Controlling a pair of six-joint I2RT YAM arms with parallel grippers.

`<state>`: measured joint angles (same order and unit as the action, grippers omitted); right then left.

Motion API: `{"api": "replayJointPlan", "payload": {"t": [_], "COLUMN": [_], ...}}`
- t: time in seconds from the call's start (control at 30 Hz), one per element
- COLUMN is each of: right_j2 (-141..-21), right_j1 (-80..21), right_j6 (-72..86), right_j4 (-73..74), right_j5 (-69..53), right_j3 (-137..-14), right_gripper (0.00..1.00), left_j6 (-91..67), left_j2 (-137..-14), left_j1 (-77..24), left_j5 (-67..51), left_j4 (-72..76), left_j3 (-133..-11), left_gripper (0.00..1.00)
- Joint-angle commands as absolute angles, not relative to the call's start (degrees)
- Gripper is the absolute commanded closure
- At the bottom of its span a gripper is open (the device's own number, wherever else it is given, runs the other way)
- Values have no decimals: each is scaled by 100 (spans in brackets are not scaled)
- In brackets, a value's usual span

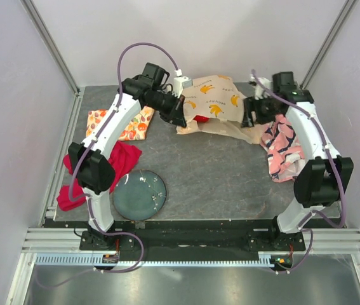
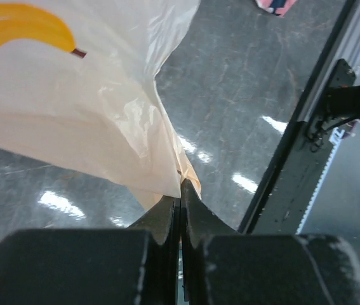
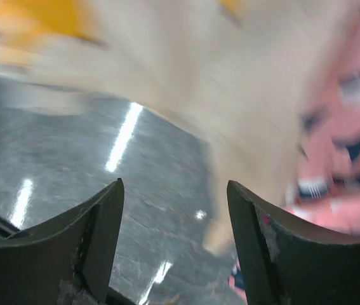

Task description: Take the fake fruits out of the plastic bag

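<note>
Grey stone-look table point(image 1: 230, 178) under both arms — the plastic bag point(image 1: 214, 98) is held up above its far middle, with a red piece point(image 1: 200, 119) showing at its near edge. My left gripper point(image 2: 180, 190) is pressed together on a fold of the bag. My right gripper point(image 3: 174, 210) is spread just beside the bag's right side, by the pink cloth point(image 1: 281, 149) — that view is blurred.

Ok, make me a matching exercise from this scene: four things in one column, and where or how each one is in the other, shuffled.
Column one:
1. left gripper
2. right gripper
3. dark round plate
4. pink patterned cloth

Column two:
A. open
B. shut on the plastic bag
C. lying beneath the right arm
D. next to the left arm's base

Pairs: 1-B, 2-A, 3-D, 4-C.
</note>
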<state>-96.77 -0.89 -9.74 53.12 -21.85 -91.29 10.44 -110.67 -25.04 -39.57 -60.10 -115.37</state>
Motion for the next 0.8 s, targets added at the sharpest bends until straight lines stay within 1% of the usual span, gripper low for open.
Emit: {"api": "replayJointPlan", "payload": {"t": [0.0, 0.03, 0.13, 0.17, 0.2, 0.27, 0.37, 0.4, 0.43, 0.6, 0.63, 0.7, 0.73, 0.77], "right_j2": [-9185, -9176, -9272, -9351, -9499, -9623, -9878, -10062, -10159, -10967, -11082, -11425, -11530, -11723], "right_j1": [-1255, -1379, -1766, -1888, -1933, -2021, -2030, -2030, -2030, -2022, -2021, -2013, -2013, -1995], "right_j6": [-2055, -2135, -2250, -2224, -2171, -1873, -1505, -1425, -1389, -1205, -1152, -1143, -1169, -1204], "right_j4": [5327, 5291, 5212, 5203, 5168, 4862, 4483, 4387, 4299, 4105, 4009, 3964, 3920, 3911], "right_j5": [-3040, -3145, -3401, -3427, -3410, -3235, -2640, -2149, -1927, -1189, -778, -397, -108, -36], "right_j3": [-9887, -9905, -9774, -9695, -9642, -9406, -9351, -9404, -9483, -10124, -10290, -10458, -10537, -10686], "right_gripper": [26, 25, 31, 35, 38, 41, 43, 43, 43, 42, 40, 36, 29, 27], "left_j6": [536, 510, 378, 387, 378, 360, 378, 387, 378, 395, 422, 440, 448, 483], "left_j2": [-11022, -10934, -10706, -10575, -10512, -10363, -10083, -10020, -9941, -9695, -9686, -9712, -9755, -9791], "left_j1": [-2496, -2496, -2496, -2496, -2487, -2461, -2435, -2435, -2426, -2408, -2408, -2400, -2391, -2391], "left_j5": [-4201, -4219, -4210, -4210, -4140, -4148, -4280, -4289, -4280, -4394, -4368, -4150, -4105, -4096], "left_j4": [-5968, -5968, -5977, -6003, -6020, -6108, -6117, -6117, -6126, -6126, -6117, -6135, -6143, -6135], "left_j3": [-11917, -11961, -11980, -11910, -11857, -11691, -11409, -11330, -11181, -10934, -10855, -10776, -10697, -10661], "left_gripper": [98, 98, 98, 98, 98, 98, 98, 98, 99, 98, 98, 98, 98, 98]}}
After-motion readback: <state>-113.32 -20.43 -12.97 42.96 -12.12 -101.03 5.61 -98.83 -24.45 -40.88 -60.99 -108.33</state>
